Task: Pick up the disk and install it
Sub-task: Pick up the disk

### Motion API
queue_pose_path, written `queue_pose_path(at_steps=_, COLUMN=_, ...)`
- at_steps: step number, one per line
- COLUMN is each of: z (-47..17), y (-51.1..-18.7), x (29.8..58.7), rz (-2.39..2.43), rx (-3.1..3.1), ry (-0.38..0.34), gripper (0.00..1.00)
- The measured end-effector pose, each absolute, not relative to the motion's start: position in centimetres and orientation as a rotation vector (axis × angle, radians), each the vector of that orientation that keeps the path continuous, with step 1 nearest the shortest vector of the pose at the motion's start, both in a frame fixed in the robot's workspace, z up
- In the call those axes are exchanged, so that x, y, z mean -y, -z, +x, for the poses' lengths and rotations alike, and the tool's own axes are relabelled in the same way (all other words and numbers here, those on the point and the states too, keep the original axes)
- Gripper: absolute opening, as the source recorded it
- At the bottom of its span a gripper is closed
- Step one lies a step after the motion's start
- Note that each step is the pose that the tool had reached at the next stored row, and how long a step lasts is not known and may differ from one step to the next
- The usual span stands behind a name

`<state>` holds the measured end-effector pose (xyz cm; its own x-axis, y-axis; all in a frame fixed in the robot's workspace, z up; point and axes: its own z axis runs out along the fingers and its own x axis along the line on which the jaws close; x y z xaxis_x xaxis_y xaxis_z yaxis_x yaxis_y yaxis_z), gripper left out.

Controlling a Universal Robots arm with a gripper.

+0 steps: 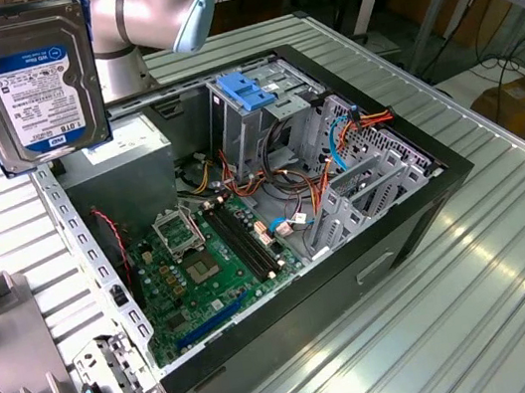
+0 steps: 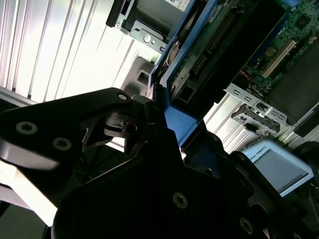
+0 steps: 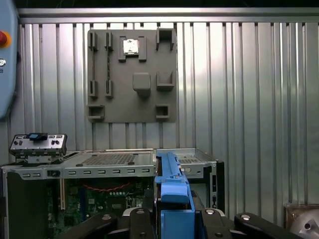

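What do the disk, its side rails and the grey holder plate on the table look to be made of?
The disk: metal casing, silver-grey with a dull sheen, plus a paper-like blue-and-white label. Its side rails: plastic, judging by the uniform saturated blue and soft moulded edges. The holder plate: probably plastic, matte grey with no glints, though it could be painted.

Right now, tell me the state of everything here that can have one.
hard disk: lifted above the case, label facing the exterior view, not yet installed.
gripper: shut on the hard disk at its blue rail.
computer case: lying on its side, open, motherboard exposed.
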<state>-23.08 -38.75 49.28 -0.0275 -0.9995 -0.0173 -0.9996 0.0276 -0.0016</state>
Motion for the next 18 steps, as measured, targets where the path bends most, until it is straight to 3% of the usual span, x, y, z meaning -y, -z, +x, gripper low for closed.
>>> queue_pose_path(at_steps=18, z=-20.6, y=-49.3, x=38.8, rz=-2.181, rx=-2.242, ry=-0.017, gripper=0.37)
